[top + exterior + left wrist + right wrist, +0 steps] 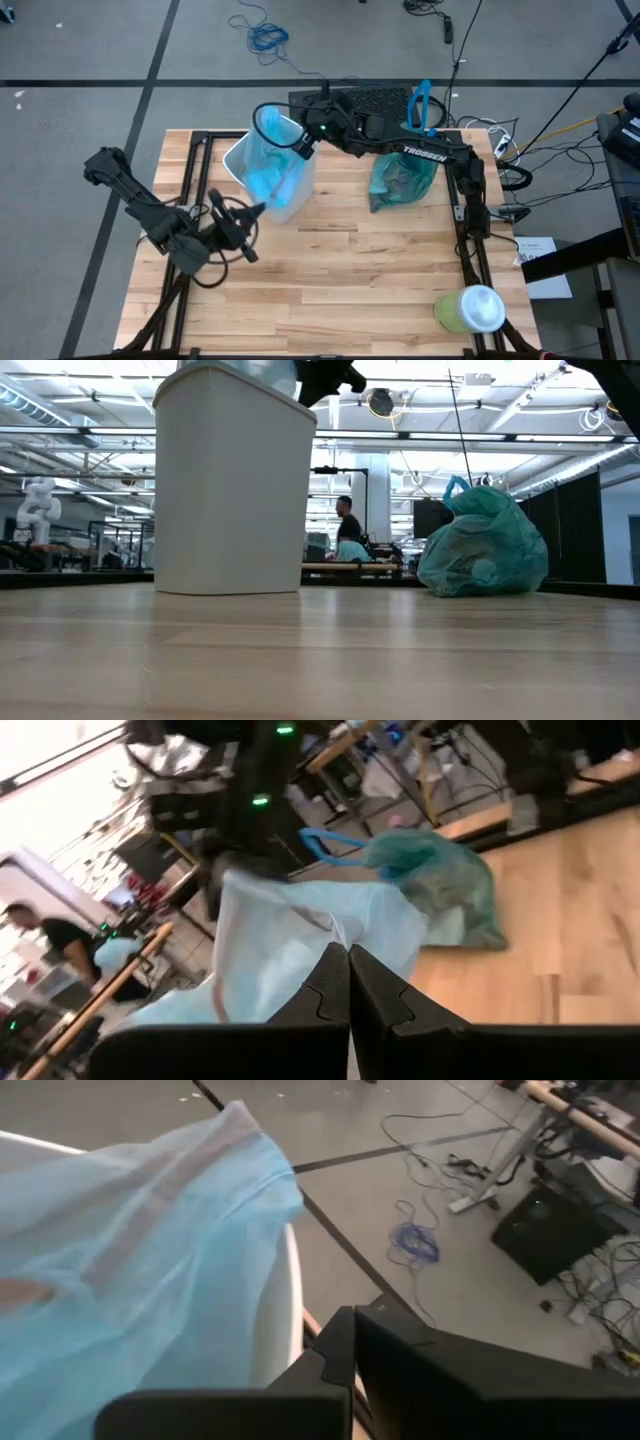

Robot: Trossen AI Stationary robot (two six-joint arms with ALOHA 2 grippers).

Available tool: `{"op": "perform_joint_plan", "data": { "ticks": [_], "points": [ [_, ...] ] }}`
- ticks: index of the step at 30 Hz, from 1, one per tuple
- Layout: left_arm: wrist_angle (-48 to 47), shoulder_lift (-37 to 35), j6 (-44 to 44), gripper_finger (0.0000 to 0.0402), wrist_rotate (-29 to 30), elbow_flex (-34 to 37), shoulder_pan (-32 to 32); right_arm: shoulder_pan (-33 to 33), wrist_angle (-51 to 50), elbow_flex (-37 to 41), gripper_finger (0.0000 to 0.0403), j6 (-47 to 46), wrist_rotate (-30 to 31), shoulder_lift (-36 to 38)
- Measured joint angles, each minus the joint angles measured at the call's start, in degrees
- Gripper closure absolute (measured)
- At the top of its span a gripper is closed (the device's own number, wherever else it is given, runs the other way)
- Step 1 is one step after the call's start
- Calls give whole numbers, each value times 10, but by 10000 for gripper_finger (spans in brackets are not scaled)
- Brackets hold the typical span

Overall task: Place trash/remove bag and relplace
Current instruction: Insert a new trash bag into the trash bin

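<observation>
Near the desk's left edge the left gripper [252, 210] is raised high, fingers pressed together, empty. Beyond it, the right gripper [303, 147] reaches over the white plastic bin [240, 165], fingers closed; the pale sky-blue plastic bag [275, 170] lines it. The knotted teal-green translucent bag [403, 178] sits toward the far right corner.

The teal-green bag [402, 180] sits bunched and full on the worktop, blue handles [421, 105] standing up, well apart from both arms' fingers. The paler sky-blue bag [272, 165] drapes in the white bin [237, 160], just beside the right fingers [340, 1350].
</observation>
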State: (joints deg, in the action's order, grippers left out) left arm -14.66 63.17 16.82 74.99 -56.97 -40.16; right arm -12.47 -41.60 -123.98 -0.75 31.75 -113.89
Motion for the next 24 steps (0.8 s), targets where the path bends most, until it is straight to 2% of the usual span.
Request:
{"op": "perform_joint_plan", "data": {
  "ticks": [5,13,20,24],
  "points": [
    [7,38,5,402,-20,0,0,-2,0,0,403,1,29,0],
    [-3,74,-23,402,-19,0,1,-3,-16,14,403,0,27,-1],
    [-101,80,-132,402,-19,0,4,-3,-46,14,403,29,25,13],
    [-131,80,-130,401,-18,0,8,1,-54,14,403,45,25,27]
  ]
}}
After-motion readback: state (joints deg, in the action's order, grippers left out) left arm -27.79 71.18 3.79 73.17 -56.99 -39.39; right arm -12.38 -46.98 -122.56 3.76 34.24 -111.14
